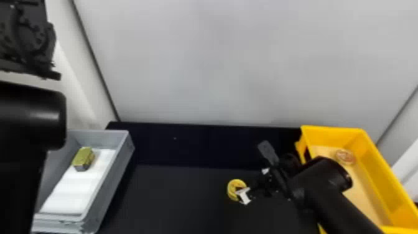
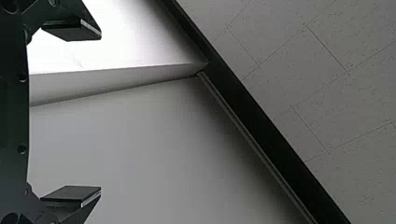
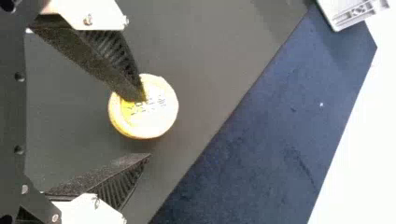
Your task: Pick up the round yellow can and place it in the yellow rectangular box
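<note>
Right gripper [image 3: 144, 126] stands open, its left finger partly covering the round yellow can [image 3: 159, 114], which lies left of centre in the right wrist view.

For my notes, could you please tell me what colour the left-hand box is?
The box is grey, best seen in the head view.

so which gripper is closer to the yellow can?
Right. The right gripper is at the can, one finger overlapping its top in the right wrist view; the left gripper is raised, well off to the left.
</note>
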Controlling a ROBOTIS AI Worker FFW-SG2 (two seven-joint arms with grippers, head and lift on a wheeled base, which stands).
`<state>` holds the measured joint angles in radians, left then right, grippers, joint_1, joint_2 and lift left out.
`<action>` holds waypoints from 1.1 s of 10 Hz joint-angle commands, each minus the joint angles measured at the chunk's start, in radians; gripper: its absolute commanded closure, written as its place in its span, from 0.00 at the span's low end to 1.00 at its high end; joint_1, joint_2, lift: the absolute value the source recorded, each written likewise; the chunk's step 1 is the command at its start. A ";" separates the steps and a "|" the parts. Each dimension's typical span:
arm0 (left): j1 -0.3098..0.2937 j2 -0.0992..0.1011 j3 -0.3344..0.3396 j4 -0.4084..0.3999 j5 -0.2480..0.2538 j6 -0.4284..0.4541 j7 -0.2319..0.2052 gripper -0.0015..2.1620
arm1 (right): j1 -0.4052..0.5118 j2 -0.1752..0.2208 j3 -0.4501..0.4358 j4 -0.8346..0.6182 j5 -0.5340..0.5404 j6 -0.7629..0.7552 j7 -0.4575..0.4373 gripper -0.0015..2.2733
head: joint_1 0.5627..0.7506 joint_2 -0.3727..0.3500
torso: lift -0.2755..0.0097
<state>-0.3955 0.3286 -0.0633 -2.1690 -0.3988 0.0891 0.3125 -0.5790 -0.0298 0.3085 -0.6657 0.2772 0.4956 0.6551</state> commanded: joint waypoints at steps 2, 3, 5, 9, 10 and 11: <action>-0.002 0.001 -0.001 0.000 0.000 0.000 -0.001 0.05 | -0.002 0.004 0.014 -0.029 -0.018 -0.011 -0.004 0.08 | 0.53 0.59 | 0.93; -0.002 0.003 -0.003 0.000 0.000 0.000 -0.001 0.05 | -0.004 0.005 0.015 -0.029 -0.021 -0.011 -0.007 0.08 | 0.53 0.59 | 0.93; -0.003 0.003 -0.003 0.000 0.000 0.000 0.001 0.05 | -0.009 0.004 0.023 -0.021 -0.022 -0.005 -0.015 0.07 | 0.53 0.59 | 0.93; -0.005 0.001 -0.006 0.001 0.000 0.000 0.001 0.05 | -0.012 0.005 0.025 -0.003 -0.030 0.000 -0.024 0.05 | 0.53 0.59 | 0.93; -0.006 0.001 -0.006 0.003 0.000 0.000 0.001 0.05 | -0.012 0.007 0.025 0.000 -0.035 -0.003 -0.026 0.05 | 0.53 0.59 | 0.93; -0.006 0.001 -0.007 0.003 0.000 0.000 0.001 0.05 | -0.013 0.010 0.025 0.002 -0.039 -0.006 -0.029 0.05 | 0.53 0.59 | 0.93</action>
<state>-0.4011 0.3299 -0.0689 -2.1666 -0.3988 0.0890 0.3130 -0.5910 -0.0234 0.3329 -0.6679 0.2438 0.4940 0.6286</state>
